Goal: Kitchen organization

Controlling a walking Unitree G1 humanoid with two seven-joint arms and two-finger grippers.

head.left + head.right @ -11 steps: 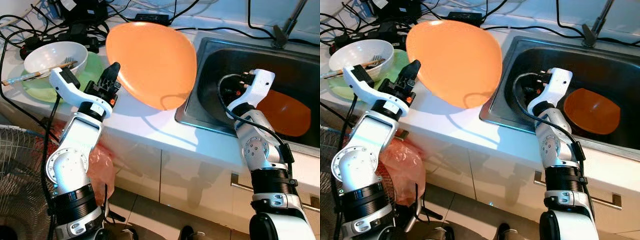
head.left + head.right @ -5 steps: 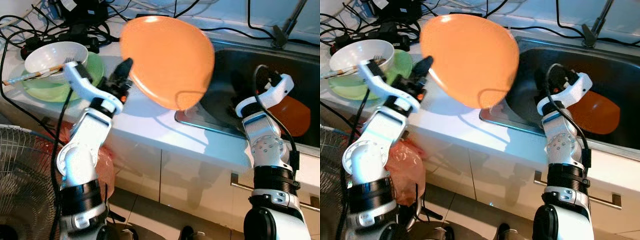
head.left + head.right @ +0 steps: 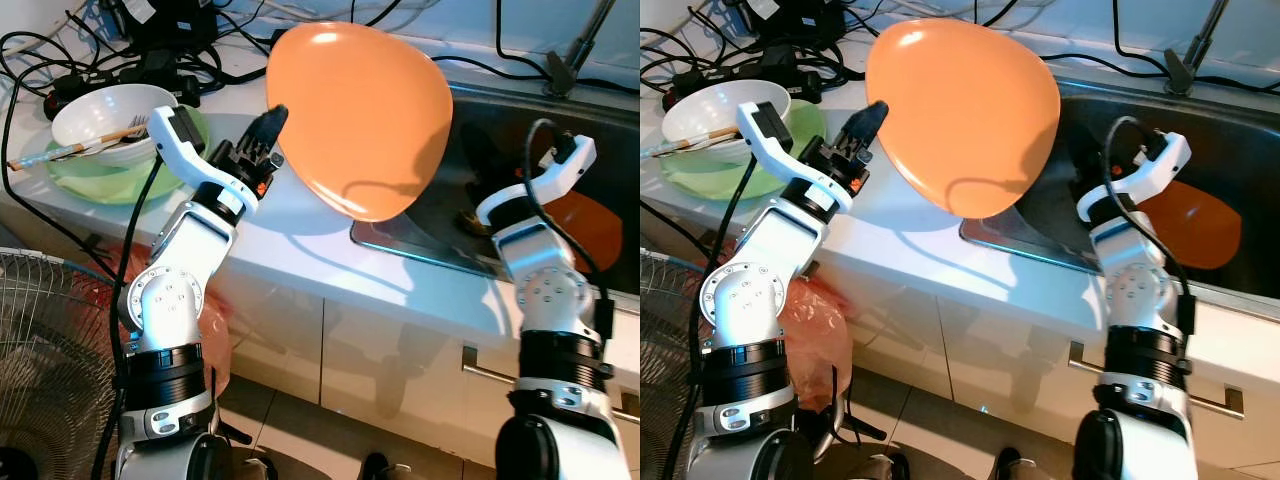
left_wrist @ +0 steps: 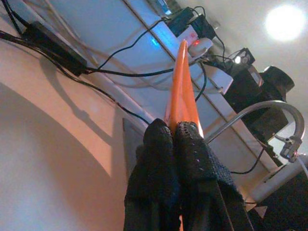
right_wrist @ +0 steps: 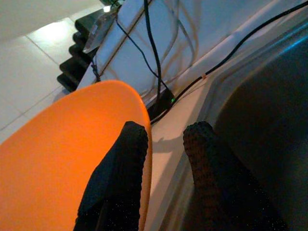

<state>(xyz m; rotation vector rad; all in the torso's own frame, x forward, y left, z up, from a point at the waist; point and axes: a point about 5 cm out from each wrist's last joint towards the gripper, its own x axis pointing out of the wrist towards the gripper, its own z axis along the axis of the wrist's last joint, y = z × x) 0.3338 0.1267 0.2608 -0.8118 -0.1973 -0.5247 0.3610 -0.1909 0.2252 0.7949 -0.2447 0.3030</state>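
White table (image 3: pixel 300 215) beside sink (image 3: pixel 520 130) | left claw (image 3: pixel 268 128) pinched orange plate (image 3: pixel 360 105) by its rim, plate tilted over sink's edge | right claw (image 5: pixel 166 144) spread, nearer, just beside plate.

Black cables (image 3: pixel 120 62) tangle behind the counter, a wire fan (image 3: pixel 45 360) below.

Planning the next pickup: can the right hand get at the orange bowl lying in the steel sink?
Probably yes. The right hand is open, holds nothing, and hangs over the steel sink, with the orange bowl just beside it. The large orange plate in the left hand is up off to the side.
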